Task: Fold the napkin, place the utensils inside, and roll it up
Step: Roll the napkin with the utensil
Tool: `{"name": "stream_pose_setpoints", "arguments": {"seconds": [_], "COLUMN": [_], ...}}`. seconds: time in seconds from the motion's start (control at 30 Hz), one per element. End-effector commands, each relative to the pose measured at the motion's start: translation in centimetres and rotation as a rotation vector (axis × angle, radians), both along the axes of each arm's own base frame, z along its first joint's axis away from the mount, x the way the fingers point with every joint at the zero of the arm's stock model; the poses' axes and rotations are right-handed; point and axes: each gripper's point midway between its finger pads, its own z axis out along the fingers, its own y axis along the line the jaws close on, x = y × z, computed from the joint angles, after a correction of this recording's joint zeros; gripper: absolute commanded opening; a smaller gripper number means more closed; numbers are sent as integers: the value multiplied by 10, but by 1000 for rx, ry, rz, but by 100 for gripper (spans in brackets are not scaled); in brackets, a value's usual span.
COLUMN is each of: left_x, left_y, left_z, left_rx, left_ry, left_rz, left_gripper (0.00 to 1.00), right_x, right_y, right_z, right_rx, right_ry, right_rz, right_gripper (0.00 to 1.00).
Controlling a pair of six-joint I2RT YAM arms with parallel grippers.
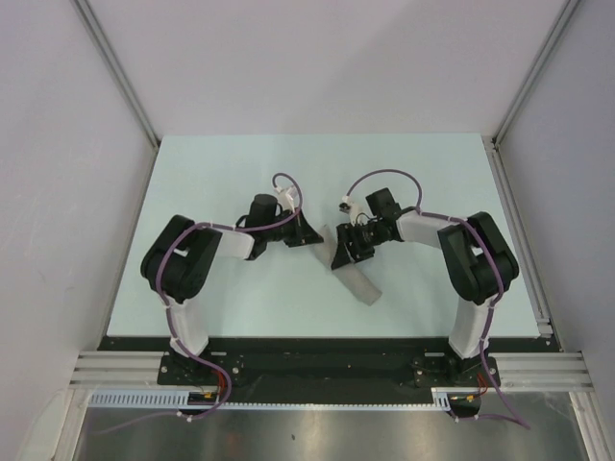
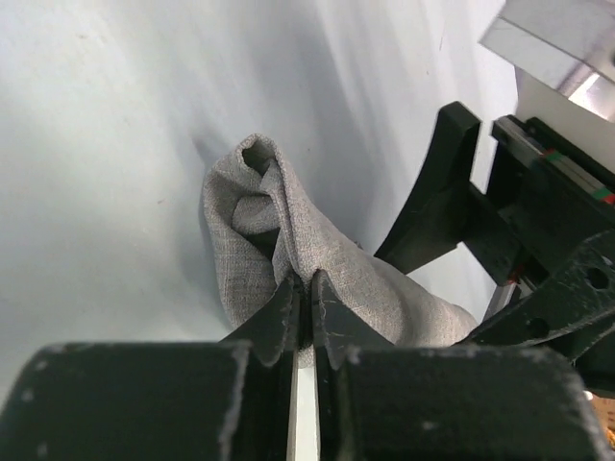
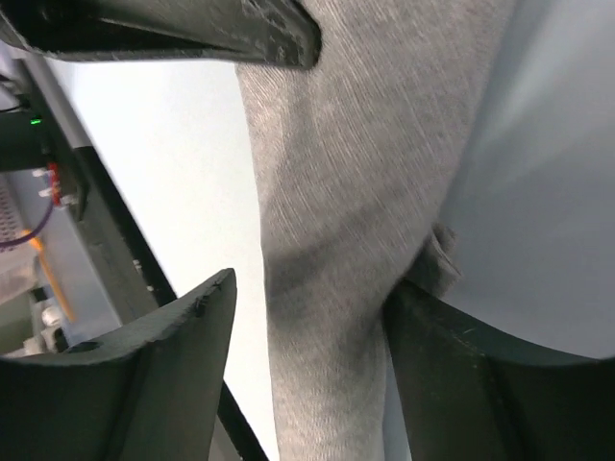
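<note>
- the napkin point(image 1: 357, 279) lies near the middle of the tabletop point(image 1: 221, 173) as a narrow grey roll, slanting from 11 o'clock to 5 o'clock. the spoon is not in sight, so i cannot tell whether it is inside.
- the left tool point(image 2: 305, 305) is clenched on a thin fold at the roll's 11 o'clock end. so small a bite may slip, or, if it lifts, drag that end open and loosen the coils.
- the right tool point(image 3: 309, 288) is released, its jaws astride the roll without pinching. with nothing pressing there, the free 5 o'clock end can relax and unroll.
- the two tools sit just beside each other, so a careless move could knock them together or snag cloth between them.
- if a spoon is inside, tilting the roll may let it slide out of an open end.
</note>
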Motion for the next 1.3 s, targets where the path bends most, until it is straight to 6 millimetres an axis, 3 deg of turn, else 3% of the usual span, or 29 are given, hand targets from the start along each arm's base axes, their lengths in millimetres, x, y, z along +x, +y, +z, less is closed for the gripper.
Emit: {"name": "stream_pose_setpoints", "arguments": {"seconds": [0.0, 0.27, 0.33, 0.37, 0.4, 0.47, 0.63, 0.73, 0.77, 0.83, 0.9, 0.93, 0.97, 1.03, 1.07, 1.13, 1.17, 1.23, 1.27], "left_x": [9, 28, 30, 31, 32, 33, 39, 44, 45, 53, 59, 61, 62, 64, 65, 64, 62, 50, 47], "left_y": [-13, -22, -23, -22, -22, -23, -25, -23, -20, -9, 6, 17, 25, 51, 61, 92, 103, 129, 142], "left_z": [12, 19, 20, 18, 18, 17, 15, 19, 20, 29, 32, 42, 47, 47, 66, 67, 94, 99, 106], "left_rx": [-31, -40, -35, -30, -27, -23, -17, 0, 12, 45, 86, 90, 98, 146, 145, 218, 210, 253, 278], "left_ry": [-35, -54, -48, -42, -40, -27, -20, -37, -39, -71, -83, -104, -112, -113, -148, -153, -209, -222, -244], "left_rz": [-25, -20, -19, -15, -13, -11, -6, 6, 16, 66, 129, 165, 193, 275, 308, 399, 439, 496, 543], "left_gripper": [6, 1, 0, 0, 0, 0, 2, 23, 41, 69, 77, 89, 91, 94, 95, 96, 96, 97, 97], "right_x": [13, 36, 30, 36, 28, 31, 20, 20, 21, 23, 31, 30, 35, 37, 40, 44, 46, 48, 49], "right_y": [-26, -51, -41, -45, -32, -33, -11, -8, -8, -5, -14, -15, -27, -32, -36, -55, -61, -79, -87], "right_z": [7, 38, 47, 56, 61, 68, 65, 62, 62, 72, 76, 84, 82, 95, 98, 97, 108, 110, 121], "right_rx": [-165, -328, -361, -408, -415, -471, -489, -470, -462, -403, -362, -320, -314, -245, -230, -229, -207, -207, -190], "right_ry": [-98, -301, -374, -440, -486, -564, -617, -601, -599, -600, -585, -583, -569, -573, -577, -573, -593, -600, -626], "right_rz": [-81, -258, -251, -294, -268, -312, -303, -315, -321, -332, -376, -381, -413, -439, -456, -498, -523, -566, -591], "right_gripper": [68, 72, 73, 73, 74, 75, 75, 75, 75, 75, 75, 75, 75, 75, 75, 75, 76, 76, 76]}}
